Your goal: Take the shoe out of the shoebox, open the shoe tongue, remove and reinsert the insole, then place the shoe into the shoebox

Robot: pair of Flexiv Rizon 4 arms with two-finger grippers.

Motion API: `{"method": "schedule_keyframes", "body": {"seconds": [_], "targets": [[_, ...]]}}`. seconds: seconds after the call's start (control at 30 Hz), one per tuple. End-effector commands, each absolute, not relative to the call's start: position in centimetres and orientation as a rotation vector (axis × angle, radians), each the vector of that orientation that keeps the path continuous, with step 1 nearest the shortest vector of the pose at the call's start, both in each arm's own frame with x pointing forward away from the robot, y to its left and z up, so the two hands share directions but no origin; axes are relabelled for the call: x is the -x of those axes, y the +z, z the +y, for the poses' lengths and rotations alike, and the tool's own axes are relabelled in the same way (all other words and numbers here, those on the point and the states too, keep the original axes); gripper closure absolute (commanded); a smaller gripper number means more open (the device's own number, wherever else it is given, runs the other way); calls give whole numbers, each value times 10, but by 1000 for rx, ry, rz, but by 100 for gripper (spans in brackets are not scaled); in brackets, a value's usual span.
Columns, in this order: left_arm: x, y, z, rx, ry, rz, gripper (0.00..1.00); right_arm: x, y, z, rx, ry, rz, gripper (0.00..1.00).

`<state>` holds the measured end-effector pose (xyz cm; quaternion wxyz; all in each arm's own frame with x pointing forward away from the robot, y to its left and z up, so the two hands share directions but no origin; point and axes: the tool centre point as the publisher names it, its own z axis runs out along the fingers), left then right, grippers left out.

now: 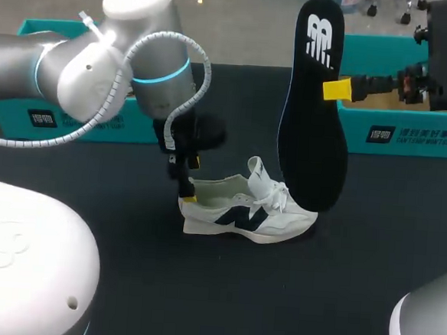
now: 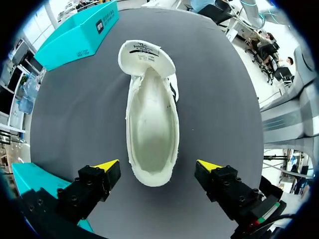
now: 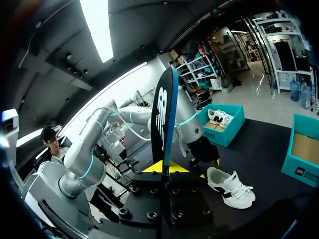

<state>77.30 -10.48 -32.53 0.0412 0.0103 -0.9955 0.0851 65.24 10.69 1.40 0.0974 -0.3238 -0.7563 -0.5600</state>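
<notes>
Head view — shoe (image 1: 247, 211), insole (image 1: 311, 127) outside shoebox (image 1: 433, 138).

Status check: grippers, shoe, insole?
Left gripper open, straddling shoe heel. Right gripper shut on insole, upright, clear of shoe. Tongue pulled back. Nothing blocking.

Counter (image 1: 126, 237): dark, matte surface.
Shoe (image 1: 247, 213): white with a dark side mark, standing on its sole near the counter's middle, toe toward the robot's right, tongue pulled up.
Left shoebox (image 1: 12, 118): teal, at the far left.
Right shoebox (image 1: 414, 136): teal, open, at the far right, well apart from the shoe.
</notes>
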Motion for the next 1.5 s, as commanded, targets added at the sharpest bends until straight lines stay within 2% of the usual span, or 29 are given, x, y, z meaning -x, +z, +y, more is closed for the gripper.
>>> {"method": "schedule_keyframes", "body": {"seconds": [0.03,1.5], "targets": [[-774,-324,-109,-44,71,-3061,0,-655,15,109,958,-1652,-2241,100],[-782,-329,-114,-17,62,-3097,0,-655,15,109,958,-1652,-2241,100]]}}
